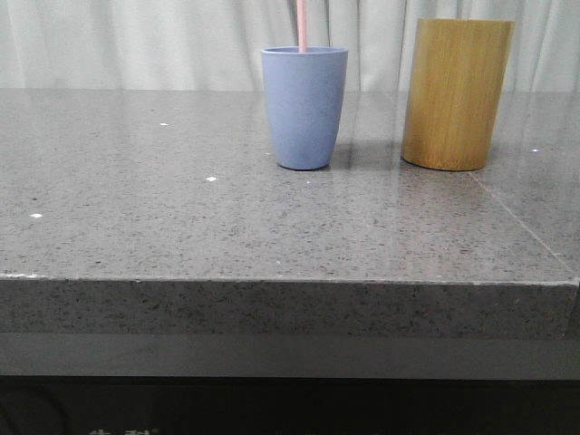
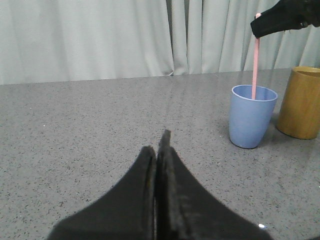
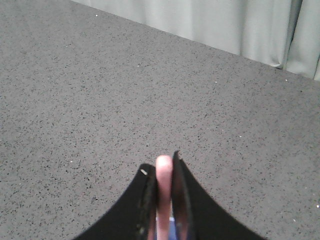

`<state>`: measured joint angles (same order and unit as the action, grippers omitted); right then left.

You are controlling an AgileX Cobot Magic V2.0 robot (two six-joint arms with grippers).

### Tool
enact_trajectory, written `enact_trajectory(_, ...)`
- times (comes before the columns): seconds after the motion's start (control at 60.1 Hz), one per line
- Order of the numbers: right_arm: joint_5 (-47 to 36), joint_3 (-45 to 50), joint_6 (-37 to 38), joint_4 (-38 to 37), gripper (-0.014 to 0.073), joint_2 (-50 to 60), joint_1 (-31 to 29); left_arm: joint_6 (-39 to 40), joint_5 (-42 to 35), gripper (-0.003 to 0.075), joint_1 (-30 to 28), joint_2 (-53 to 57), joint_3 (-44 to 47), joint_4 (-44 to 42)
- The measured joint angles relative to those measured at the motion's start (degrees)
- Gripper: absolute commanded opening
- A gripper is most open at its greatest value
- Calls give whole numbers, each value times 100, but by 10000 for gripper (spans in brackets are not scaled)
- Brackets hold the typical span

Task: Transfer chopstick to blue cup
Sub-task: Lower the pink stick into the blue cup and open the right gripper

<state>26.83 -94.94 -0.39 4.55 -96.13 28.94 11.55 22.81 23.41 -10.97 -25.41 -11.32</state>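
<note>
The blue cup stands upright on the grey counter, also in the left wrist view. A pale pink chopstick rises straight out of it and runs off the top of the front view. In the left wrist view the chopstick reaches up into my right gripper, high above the cup. The right wrist view shows my right gripper shut on the chopstick's top end, a bit of blue cup below. My left gripper is shut on nothing, low over the counter, left of the cup.
A taller yellow-brown bamboo holder stands just right of the blue cup, seen too in the left wrist view. A seam in the counter runs diagonally at right. The counter's front edge is near. Pale curtains hang behind.
</note>
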Motion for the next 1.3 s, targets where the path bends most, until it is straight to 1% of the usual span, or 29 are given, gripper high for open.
enact_trajectory(0.05, 23, 0, 0, 0, 206, 0, 0, 0, 0, -19, 0, 0, 0, 0)
enact_trajectory(0.15, 78, 0, 0, 0, 268, 0, 0, 0, 0, -19, 0, 0, 0, 0)
enact_trajectory(0.366, 114, 0, 0, 0, 346, 0, 0, 0, 0, -19, 0, 0, 0, 0)
enact_trajectory(0.516, 114, 0, 0, 0, 425, 0, 0, 0, 0, -19, 0, 0, 0, 0)
enact_trajectory(0.582, 114, 0, 0, 0, 440, 12, 0, 0, 0, -19, 0, 0, 0, 0)
enact_trajectory(0.832, 129, 0, 0, 0, 428, 283, 0, 0, 0, -19, 0, 0, 0, 0)
enact_trajectory(0.915, 129, 0, 0, 0, 365, 455, 0, 0, 0, -19, 0, 0, 0, 0)
enact_trajectory(0.965, 129, 0, -10, 0, 297, 536, 0, 0, 0, -19, 0, 0, 0, 0)
enact_trajectory(1.015, 129, 0, -3, 0, 214, 581, 0, 0, 0, -19, 0, 0, 0, 0)
enact_trajectory(1.031, 129, 0, -3, 0, 164, 609, 0, 0, 0, -19, 0, 0, 0, 0)
enact_trajectory(1.065, 129, 0, -3, 0, 93, 638, 0, 0, 0, -19, 0, 0, 0, 0)
enact_trajectory(1.181, 164, 0, -3, 0, -71, 656, 0, 0, 0, -19, 0, 0, 0, 0)
enact_trajectory(1.297, 212, 0, -3, -28, -67, 699, 0, 0, 0, -19, 0, 0, 0, 0)
